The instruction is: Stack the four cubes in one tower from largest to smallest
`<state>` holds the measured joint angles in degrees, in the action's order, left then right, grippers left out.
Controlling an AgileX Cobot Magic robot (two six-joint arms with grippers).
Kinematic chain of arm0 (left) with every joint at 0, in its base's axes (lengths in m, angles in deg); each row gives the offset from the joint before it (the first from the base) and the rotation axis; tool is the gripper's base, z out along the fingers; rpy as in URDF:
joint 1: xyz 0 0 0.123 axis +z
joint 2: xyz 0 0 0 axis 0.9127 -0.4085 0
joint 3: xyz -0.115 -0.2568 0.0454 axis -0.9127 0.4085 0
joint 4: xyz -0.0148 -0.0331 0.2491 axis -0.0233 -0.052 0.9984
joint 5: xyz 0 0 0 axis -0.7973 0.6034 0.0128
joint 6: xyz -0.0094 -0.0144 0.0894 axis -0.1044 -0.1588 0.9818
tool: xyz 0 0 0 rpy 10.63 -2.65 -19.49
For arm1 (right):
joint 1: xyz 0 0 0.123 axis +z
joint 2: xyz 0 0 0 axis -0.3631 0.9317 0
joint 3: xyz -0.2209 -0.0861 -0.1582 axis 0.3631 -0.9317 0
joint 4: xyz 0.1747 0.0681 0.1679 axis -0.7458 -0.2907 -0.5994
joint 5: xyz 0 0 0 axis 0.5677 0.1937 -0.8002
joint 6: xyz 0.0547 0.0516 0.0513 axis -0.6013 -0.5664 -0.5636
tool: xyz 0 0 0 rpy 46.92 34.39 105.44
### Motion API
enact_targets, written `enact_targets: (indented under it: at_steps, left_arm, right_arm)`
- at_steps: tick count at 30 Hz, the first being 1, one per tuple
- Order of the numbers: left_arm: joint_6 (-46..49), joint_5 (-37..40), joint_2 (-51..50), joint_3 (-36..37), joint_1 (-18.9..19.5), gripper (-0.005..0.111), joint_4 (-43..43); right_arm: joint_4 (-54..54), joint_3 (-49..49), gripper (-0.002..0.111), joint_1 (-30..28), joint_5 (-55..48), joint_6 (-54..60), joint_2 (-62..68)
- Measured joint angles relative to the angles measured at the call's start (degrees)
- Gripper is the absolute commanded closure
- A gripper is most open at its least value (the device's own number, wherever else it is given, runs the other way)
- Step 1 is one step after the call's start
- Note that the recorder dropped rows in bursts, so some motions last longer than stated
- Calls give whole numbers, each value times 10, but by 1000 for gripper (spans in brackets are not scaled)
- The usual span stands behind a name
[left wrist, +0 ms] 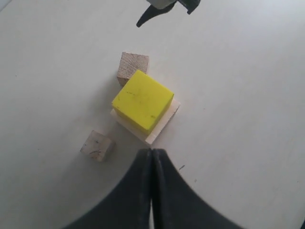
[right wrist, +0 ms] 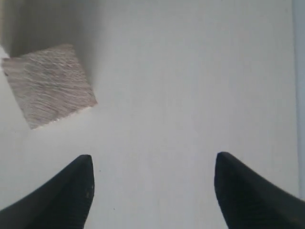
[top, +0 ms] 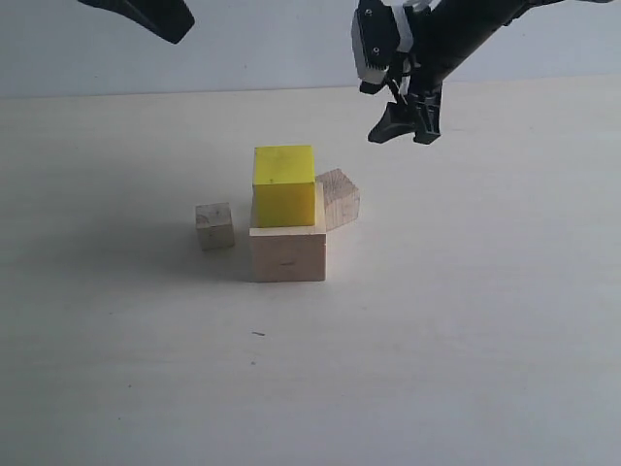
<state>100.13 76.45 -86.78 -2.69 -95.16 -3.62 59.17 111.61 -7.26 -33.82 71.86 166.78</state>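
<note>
Fingers (right wrist: 76,191) of the right gripper (right wrist: 153,160) are spread wide with nothing held, raised above the table (top: 466,320). Left gripper (left wrist: 152,153) fingers are pressed together, empty. Large pale wood cube (top: 287,252) is seated on the table, with the yellow cube (top: 283,184) stacked on it. Brownish wood cube (top: 340,197) is set on the table just beside this stack, at the rear right. Smallest pale wood cube (top: 214,225) is placed to the left, slightly apart.

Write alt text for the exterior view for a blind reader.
A yellow cube sits on a large pale wood cube on a pale table, with a brownish wood cube just behind to the right and the smallest cube apart on the left. The open right gripper hangs above and to the right, holding nothing.
</note>
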Motion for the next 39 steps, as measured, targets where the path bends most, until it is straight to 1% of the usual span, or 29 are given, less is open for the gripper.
enact_targets:
  at_steps: [2, 4, 11, 20, 39]
  left_arm:
    - [0, 5, 0, 0, 0, 107, 0]
    - [0, 11, 0, 0, 0, 107, 0]
    - [0, 12, 0, 0, 0, 107, 0]
    - [0, 12, 0, 0, 0, 107, 0]
    - [1, 13, 0, 0, 0, 107, 0]
  right_arm:
    - [-43, 0, 40, 0, -40, 53, 11]
    - [-68, 0, 40, 0, -68, 83, 29]
    - [-97, 0, 40, 0, -112, 106, 53]
    - [-142, 0, 40, 0, -124, 161, 54]
    - [-206, 0, 40, -7, -140, 193, 89]
